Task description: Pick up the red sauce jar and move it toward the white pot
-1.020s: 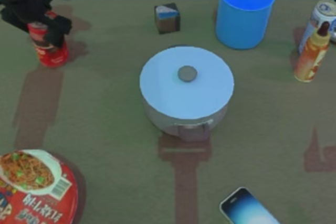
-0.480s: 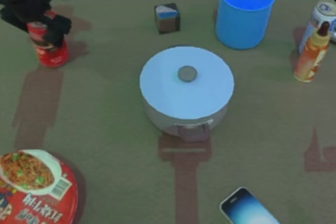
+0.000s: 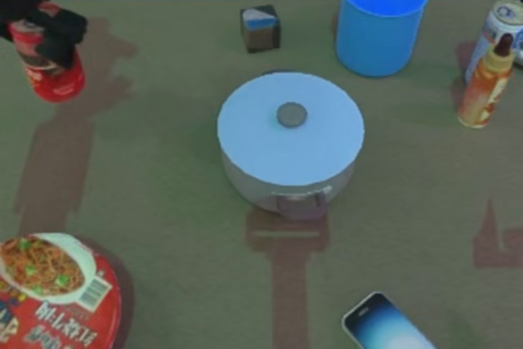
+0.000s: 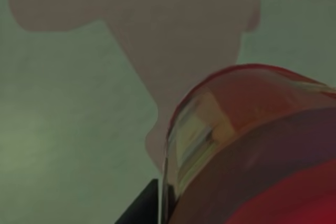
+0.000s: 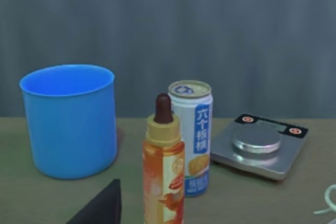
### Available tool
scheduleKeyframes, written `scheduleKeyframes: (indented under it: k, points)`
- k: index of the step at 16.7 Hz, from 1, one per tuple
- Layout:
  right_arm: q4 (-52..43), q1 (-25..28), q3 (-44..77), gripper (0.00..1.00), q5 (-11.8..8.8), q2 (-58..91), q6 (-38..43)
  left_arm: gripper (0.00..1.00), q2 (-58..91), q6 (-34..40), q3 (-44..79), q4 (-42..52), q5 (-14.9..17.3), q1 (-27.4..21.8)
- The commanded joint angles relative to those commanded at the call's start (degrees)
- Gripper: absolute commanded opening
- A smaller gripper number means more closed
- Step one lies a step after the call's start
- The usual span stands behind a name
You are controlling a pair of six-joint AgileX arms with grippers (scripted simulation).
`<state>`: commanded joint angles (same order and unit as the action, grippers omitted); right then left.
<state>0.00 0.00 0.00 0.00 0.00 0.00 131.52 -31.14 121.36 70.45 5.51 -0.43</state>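
Presently, upper left of the top view: left gripper (image 3: pixel 42 34), black, fingers clamped on the red sauce jar (image 3: pixel 51 71). The jar's upper part sits between the fingers; its lower body and label show below them, tilted, with its shadow apart from it on the table (image 3: pixel 163 202). In the left wrist view the jar (image 4: pixel 252 150) fills the lower right, close to the lens, its label edge showing, with one dark finger (image 4: pixel 144 205) visible just beside it at the bottom edge.

Centre of the top view: white pot (image 3: pixel 290 140), lid on, grey knob in the middle, handle toward the bottom of the frame. It stands well apart from the jar, to the jar's right.

Other items, top view: small dark cube (image 3: pixel 260 28) above the pot; blue cup (image 3: pixel 382 18) at upper right; orange bottle (image 3: pixel 484 86) and drink can (image 3: pixel 500 30) at the right edge; noodle bowl (image 3: pixel 53 292) at lower left; phone (image 3: pixel 388 324) at the bottom edge.

Right wrist view: blue cup (image 5: pixel 71 119), orange bottle (image 5: pixel 164 174), can (image 5: pixel 191 135) and a grey kitchen scale (image 5: pixel 260 145). Right gripper: only a dark corner shows at the bottom edge, and I cannot tell its finger state.
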Motion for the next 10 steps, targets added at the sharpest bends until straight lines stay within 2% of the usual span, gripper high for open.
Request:
scheduleKeyframes:
  k: [4, 10]
  points:
    - [0.00, 0.00, 0.00, 1.00, 0.00, 0.00, 0.00, 0.00, -9.26, 0.06, -9.71, -0.43, -0.11, 0.52]
    - [0.00, 0.00, 0.00, 1.00, 0.00, 0.00, 0.00, 0.00, -10.30, 0.07, -10.82, -0.46, -0.16, 0.18]
